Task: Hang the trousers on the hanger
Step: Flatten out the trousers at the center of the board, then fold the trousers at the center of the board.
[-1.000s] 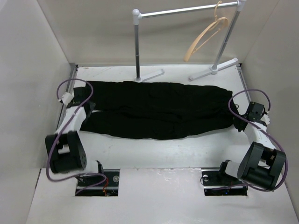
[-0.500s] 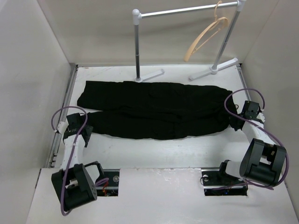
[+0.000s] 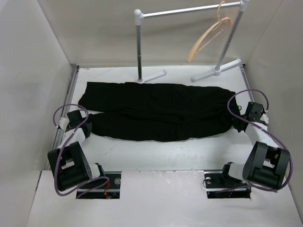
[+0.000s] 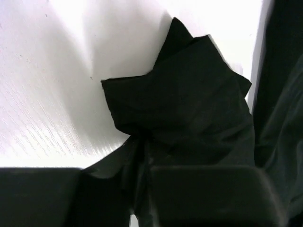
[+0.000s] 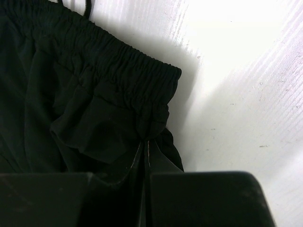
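Observation:
The black trousers [image 3: 156, 111] lie flat across the white table, waistband to the right, leg ends to the left. My left gripper [image 3: 88, 128] is shut on the hem of the near trouser leg [image 4: 180, 109], whose cloth bunches between the jaws. At the waistband's near corner my right gripper [image 3: 236, 124] is shut on the gathered elastic [image 5: 128, 80]. The tan wooden hanger [image 3: 208, 35] hangs by its hook from the right end of the rail, well behind the trousers.
A white-and-silver garment rail [image 3: 189, 10] stands at the back on two feet [image 3: 151, 76] [image 3: 218, 70]. White walls close in the table on the left, right and back. Purple cables loop from both arms.
My left arm shifted a little way down to the near leg's hem and closed on it. The right gripper stayed shut on the waistband.

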{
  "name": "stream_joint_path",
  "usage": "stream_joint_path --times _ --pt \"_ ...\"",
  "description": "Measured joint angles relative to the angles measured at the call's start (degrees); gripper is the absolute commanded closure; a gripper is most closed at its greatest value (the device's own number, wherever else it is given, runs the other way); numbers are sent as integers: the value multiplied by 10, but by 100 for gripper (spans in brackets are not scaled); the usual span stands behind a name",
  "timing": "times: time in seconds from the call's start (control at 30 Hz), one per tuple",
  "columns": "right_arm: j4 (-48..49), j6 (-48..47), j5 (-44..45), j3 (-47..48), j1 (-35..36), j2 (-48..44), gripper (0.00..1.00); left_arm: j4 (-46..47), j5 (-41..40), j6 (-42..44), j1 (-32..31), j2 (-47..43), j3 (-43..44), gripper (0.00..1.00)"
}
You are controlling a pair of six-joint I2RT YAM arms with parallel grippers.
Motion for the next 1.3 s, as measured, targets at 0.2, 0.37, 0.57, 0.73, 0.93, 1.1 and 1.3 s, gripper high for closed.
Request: stream_joint_path --times 0.2,0.37,0.57,0.73,0.93,1.1,1.3 --pt "-45 -7 7 0 9 -86 95 -106 -36 -18 -4 -88 57 100" --pt "-110 -26 15 1 37 -211 96 -185 -82 -27 -8 -137 202 100" --pt "-189 -40 32 28 45 -286 96 -242 -110 -19 1 -149 318 100" --pt "-213 -44 38 67 70 -277 95 -284 -138 18 -19 -132 349 99" --pt "-195 -38 31 117 70 -167 95 -282 -165 59 -73 37 469 99" --pt "-171 -35 31 159 70 -62 94 -260 -166 89 -91 203 576 100" --pt "-134 -35 12 227 61 61 94 -264 -155 108 -102 352 695 100"
